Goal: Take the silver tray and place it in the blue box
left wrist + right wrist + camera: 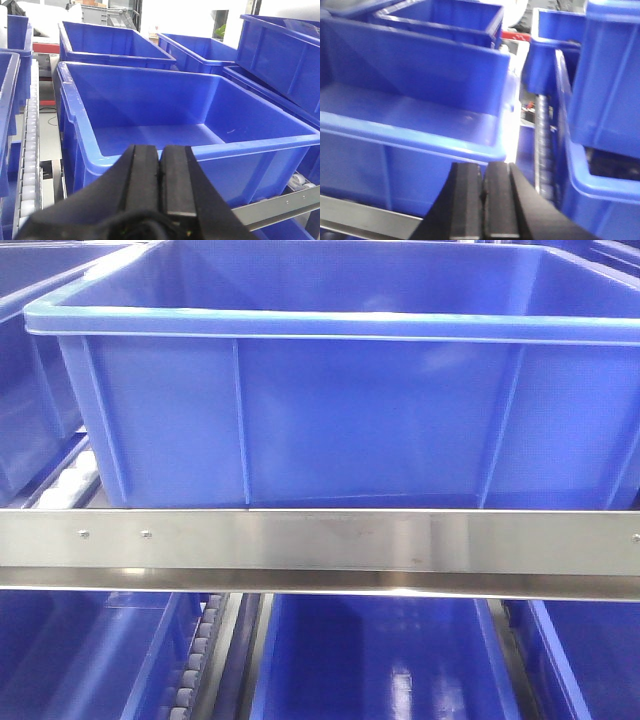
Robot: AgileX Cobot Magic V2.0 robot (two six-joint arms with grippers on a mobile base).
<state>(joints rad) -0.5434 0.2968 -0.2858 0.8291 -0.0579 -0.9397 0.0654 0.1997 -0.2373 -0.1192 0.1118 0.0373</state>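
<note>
The blue box [350,420] fills the front view, standing on the rack just behind a steel rail, and no gripper shows there. In the left wrist view the blue box [150,100] is seen from above its near rim, and nothing lies inside it. My left gripper [160,150] hangs in front of that rim, shut with nothing between its pads. The right wrist view shows the blue box [395,75] from its right corner. My right gripper [483,167] sits just below that corner rim, shut and holding nothing. The silver tray is out of view.
A steel rack rail [320,540] runs across in front of the box. More blue crates [115,42] stand behind and beside it, with a stacked one [610,75] close on the right. Roller tracks [30,150] [542,145] run along both sides, and further crates [380,660] sit on the shelf below.
</note>
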